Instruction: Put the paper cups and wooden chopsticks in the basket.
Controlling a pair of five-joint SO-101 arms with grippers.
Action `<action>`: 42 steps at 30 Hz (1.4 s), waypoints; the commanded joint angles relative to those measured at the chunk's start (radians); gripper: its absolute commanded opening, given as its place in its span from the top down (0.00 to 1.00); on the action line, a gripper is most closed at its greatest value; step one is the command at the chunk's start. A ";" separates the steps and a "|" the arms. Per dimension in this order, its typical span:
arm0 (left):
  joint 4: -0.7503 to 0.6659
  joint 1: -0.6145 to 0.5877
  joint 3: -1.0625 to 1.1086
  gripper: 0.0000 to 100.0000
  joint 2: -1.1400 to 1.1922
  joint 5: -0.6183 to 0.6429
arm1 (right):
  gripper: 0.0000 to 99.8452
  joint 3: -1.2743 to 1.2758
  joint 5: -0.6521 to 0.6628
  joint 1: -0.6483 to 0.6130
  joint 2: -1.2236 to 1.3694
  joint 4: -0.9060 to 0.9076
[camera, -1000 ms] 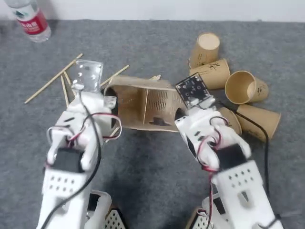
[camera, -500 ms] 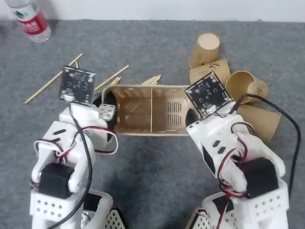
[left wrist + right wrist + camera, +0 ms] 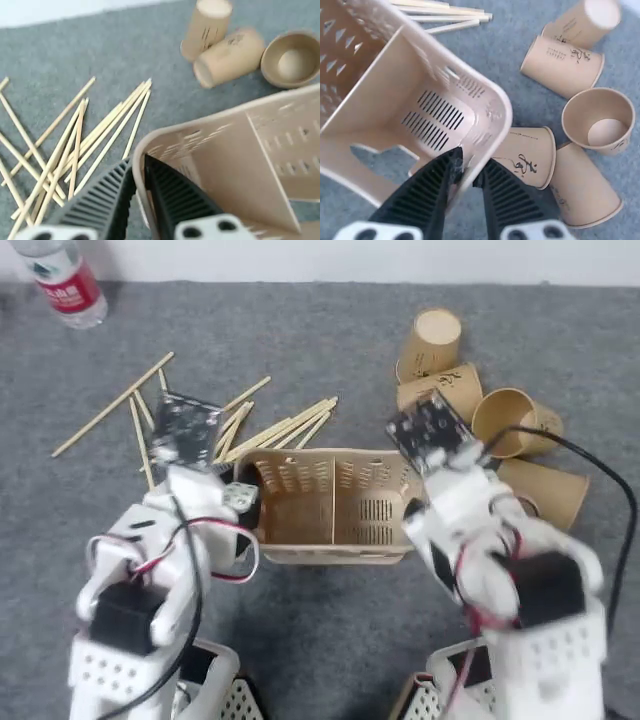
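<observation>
- Left end effector (image 3: 139, 161): nearly closed, with its jaws pinching the basket (image 3: 225, 145) by the end wall on the chopstick side.
- Right end effector (image 3: 469, 161): narrowed in the same way onto the opposite end wall, the one toward the cups, so I carry the basket between both arms.
- Change: a second ago the basket hung tipped on its side, farther from my bases. I have since drawn both arms back and levelled it, and it now sits opening-up close in front of me. I cannot tell whether it rests on the desk (image 3: 330, 310) or hangs just above it.
- Meaning: the basket looks righted and ready to receive items, but both compartments are empty, so I judge that loading has not begun.
- Task items: the wooden chopsticks (image 3: 280, 425) lie scattered just beyond the basket's far left corner. The paper cups (image 3: 515, 422) cluster near its right end, most of them on their sides.
- Surroundings: grey felt-like covering on the desk, a plastic bottle (image 3: 60, 280) at the far left corner, and a white wall (image 3: 350, 258) behind.
</observation>
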 commanded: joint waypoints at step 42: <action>-0.012 -0.327 -0.298 0.77 -0.009 0.066 | 0.74 -0.143 0.025 0.117 -0.096 -0.081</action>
